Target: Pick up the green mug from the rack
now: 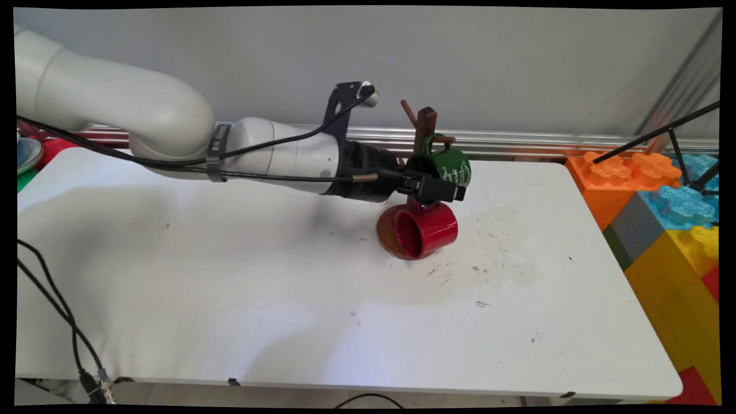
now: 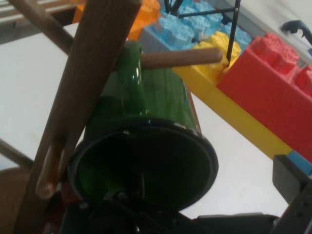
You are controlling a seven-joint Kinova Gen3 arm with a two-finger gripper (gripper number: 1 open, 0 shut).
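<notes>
The gripper [image 1: 440,190] is at the wooden mug tree [image 1: 426,123], pinching the rim of the green mug [image 1: 451,164]. In the hand view the mug's handle [image 2: 130,80] is looped over a peg [image 2: 183,57], its mouth facing the camera. The red mug [image 1: 428,230] hangs from a lower peg beside the tree's round base [image 1: 388,233] on the white table [image 1: 230,287]. Judgement: the mug is either being hung or lifted off; the frames do not settle which. Large toy bricks [image 1: 667,201] stand to the right.
</notes>
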